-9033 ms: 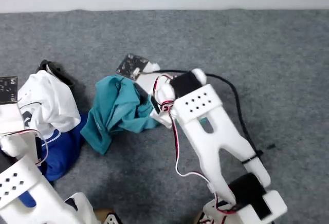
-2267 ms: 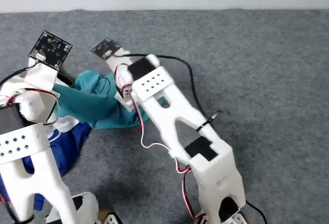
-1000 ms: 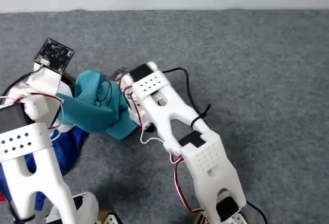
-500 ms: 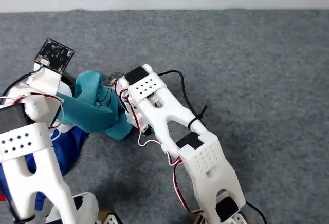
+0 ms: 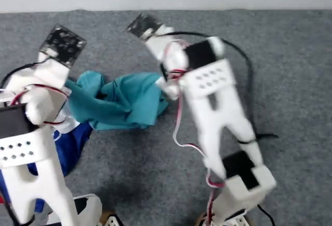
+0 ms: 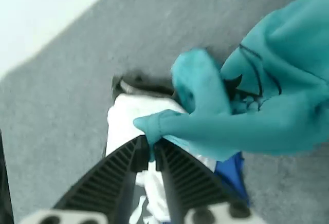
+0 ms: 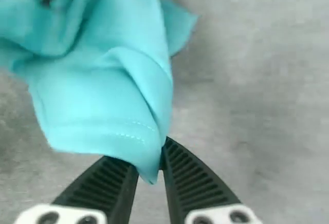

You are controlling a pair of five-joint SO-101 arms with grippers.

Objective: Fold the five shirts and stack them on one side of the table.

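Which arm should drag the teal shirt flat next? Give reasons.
Probably right. The right gripper grips the teal shirt beside uncovered table; the left gripper holds its other end over the white shirt and blue shirt.

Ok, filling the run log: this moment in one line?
left gripper: shut on teal shirt | right gripper: shut on teal shirt | state: stretched between the two

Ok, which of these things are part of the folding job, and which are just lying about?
Job: teal shirt, held by left gripper and right gripper; white shirt; blue shirt.
Lying about: grey table cover; dark item by the white shirt, unclear what.
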